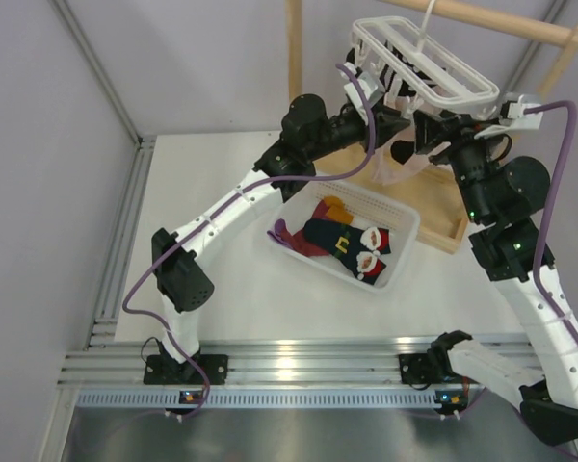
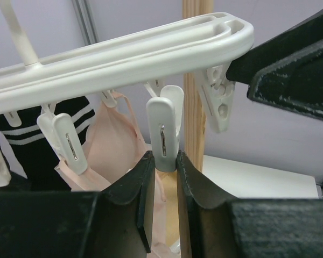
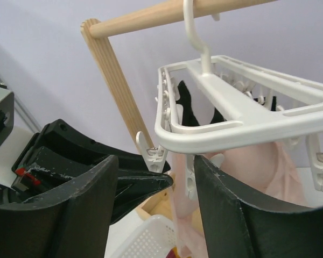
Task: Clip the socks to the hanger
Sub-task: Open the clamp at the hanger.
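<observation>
The white lattice hanger (image 1: 424,60) hangs by its hook from a wooden rod, its pegs dangling below. My left gripper (image 2: 165,159) is shut on the lower end of one white peg (image 2: 164,126) under the hanger frame (image 2: 124,54). My right gripper (image 3: 156,161) stands open just below the hanger's end (image 3: 247,121), with a peg (image 3: 153,151) above its gap and nothing gripped. The socks (image 1: 345,241), a maroon pair with orange tips and navy Santa ones, lie in the white basket (image 1: 402,223) on the table. Both grippers (image 1: 393,117) (image 1: 432,130) meet under the hanger.
A pale pink sheer garment (image 2: 118,148) and a black piece with white stripes (image 2: 40,134) hang from the pegs. A wooden rack post (image 2: 196,107) stands right behind the held peg. The rack's wooden base (image 1: 443,217) lies beside the basket.
</observation>
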Controlling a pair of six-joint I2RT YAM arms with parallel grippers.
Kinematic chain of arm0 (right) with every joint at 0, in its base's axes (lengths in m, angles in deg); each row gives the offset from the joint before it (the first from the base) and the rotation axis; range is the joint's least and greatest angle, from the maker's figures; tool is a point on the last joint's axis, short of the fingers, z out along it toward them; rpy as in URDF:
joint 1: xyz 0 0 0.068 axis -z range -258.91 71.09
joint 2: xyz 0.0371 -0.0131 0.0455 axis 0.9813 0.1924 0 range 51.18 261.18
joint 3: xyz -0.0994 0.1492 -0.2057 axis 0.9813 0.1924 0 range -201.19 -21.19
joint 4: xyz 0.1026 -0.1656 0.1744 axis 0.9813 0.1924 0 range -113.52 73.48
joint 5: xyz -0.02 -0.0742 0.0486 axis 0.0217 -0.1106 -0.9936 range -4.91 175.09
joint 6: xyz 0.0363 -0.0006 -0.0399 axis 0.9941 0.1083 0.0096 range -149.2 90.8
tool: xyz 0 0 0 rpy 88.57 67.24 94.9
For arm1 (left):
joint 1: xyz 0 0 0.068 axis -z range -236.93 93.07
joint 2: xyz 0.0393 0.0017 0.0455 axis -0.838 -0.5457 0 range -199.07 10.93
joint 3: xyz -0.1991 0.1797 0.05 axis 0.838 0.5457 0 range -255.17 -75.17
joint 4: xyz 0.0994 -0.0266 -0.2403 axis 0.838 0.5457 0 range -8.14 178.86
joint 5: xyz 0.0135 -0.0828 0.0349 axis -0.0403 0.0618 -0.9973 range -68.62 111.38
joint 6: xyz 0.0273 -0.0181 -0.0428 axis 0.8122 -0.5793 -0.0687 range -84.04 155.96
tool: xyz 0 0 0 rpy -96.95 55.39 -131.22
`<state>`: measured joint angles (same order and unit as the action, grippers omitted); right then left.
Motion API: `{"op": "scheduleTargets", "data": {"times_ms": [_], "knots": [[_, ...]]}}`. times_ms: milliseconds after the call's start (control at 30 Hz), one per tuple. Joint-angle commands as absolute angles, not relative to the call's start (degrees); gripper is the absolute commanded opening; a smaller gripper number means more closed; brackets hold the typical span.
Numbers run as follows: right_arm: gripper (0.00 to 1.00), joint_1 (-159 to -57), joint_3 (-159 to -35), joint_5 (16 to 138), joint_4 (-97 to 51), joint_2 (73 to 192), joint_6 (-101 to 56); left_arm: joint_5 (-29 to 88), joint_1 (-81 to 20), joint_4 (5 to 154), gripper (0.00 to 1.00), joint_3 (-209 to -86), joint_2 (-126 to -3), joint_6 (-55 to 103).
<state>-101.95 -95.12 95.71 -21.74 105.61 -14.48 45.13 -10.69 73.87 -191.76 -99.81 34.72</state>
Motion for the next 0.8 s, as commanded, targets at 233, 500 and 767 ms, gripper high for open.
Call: {"op": "scheduleTargets", "data": {"times_ms": [233, 500, 767], "knots": [[0.5, -92.37, -96.51, 99.25, -29.05, 105.58, -19.45, 51.52, -10.08, 72.63, 0.0, -193.46, -97.27, 37.36], [0.47, -86.21, -100.02, 91.52, -30.2, 109.71, -18.31, 50.65, -9.73, 70.96, 0.0, -195.75, -100.07, 37.1], [0.47, -83.92, -100.38, 81.59, -25.72, 105.86, -17.08, 49.33, -9.29, 68.5, 0.0, -197.95, -103.5, 36.22]]}}
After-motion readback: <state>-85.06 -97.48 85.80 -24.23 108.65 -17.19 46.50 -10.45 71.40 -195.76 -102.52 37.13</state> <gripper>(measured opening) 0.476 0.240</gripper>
